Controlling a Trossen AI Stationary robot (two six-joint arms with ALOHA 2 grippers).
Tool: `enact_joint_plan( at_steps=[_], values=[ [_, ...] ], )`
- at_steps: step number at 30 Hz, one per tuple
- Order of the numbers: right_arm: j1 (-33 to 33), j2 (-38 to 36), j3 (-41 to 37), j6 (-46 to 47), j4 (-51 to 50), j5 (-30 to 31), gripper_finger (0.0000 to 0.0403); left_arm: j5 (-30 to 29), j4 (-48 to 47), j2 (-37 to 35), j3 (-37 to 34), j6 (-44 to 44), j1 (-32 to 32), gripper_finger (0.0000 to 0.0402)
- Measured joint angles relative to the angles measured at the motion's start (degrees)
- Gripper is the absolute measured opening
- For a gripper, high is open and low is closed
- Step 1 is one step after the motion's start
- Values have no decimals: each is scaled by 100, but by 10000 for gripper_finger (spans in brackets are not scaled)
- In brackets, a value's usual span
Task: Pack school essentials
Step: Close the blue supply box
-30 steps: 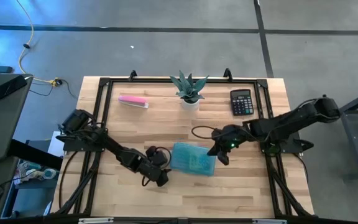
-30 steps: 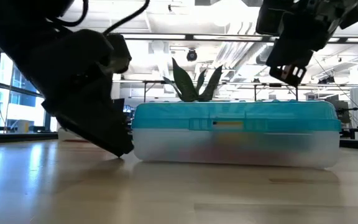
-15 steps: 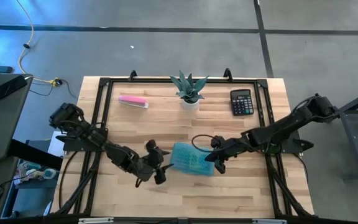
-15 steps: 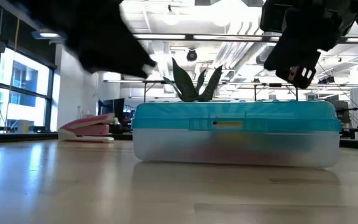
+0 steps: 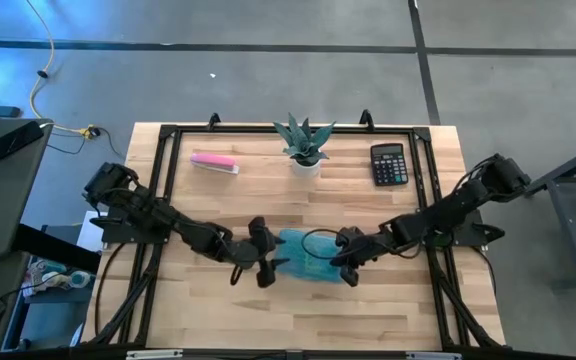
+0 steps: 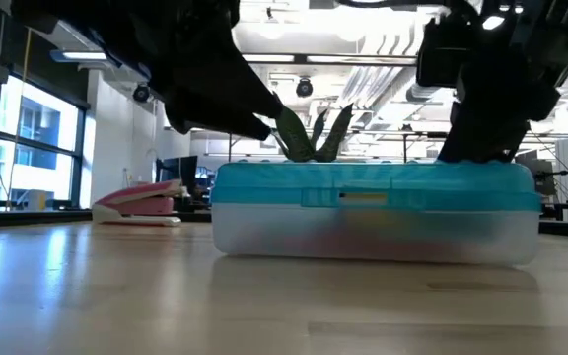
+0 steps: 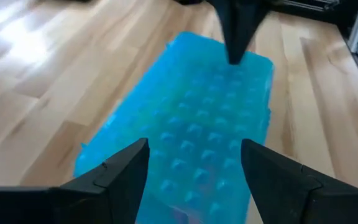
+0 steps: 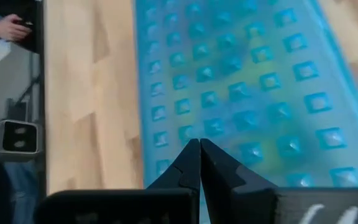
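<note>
- Table (image 5: 218,300): wooden top carrying everything; the blue case serves as landmark below; the potted plant (image 5: 304,145), black calculator (image 5: 389,164) and flat pink bar (image 5: 214,162) all lie well beyond the case's far side, apart from it.
- Blue case (image 5: 308,255): a closed box with a studded translucent lid, lying flat near the table's middle, its long axis running across the table from one arm toward the other; blurred colours show through the lid, so the school essentials are judged to be inside, though no single item can be told.
- Left gripper (image 5: 264,262): at the case's left end, fingers spread apart and holding nothing; the case lies straight ahead of it, lengthwise.
- Right gripper (image 5: 348,268): at the case's right end, over the lid, fingers pressed together with nothing between them.
- Relation for the coming move: both arms are about equally near, one at each short end; the right tip bears on the lid or hovers just over it, which cannot be told.
- Views compared: the low view alone shows the lid seated on the base with a small latch (image 6: 363,197) at the front; the left wrist view alone shows the other arm's closed tip above the lid's far end; the right wrist view shows a person's hand (image 8: 8,26) beyond the table.
</note>
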Motion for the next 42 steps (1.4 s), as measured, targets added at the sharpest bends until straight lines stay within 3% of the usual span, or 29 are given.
enact_joint_plan(
  at_steps=[11,30,42],
  values=[
    [-291,-2,7,-29,-137,-31,0,396,-3,425,4,-79,212,232],
    [-474,-7,11,124,-301,-8,0,412,-259,475,25,-276,249,72],
    [-472,-7,11,352,-316,-7,0,468,-508,490,28,-515,308,13]
  ],
)
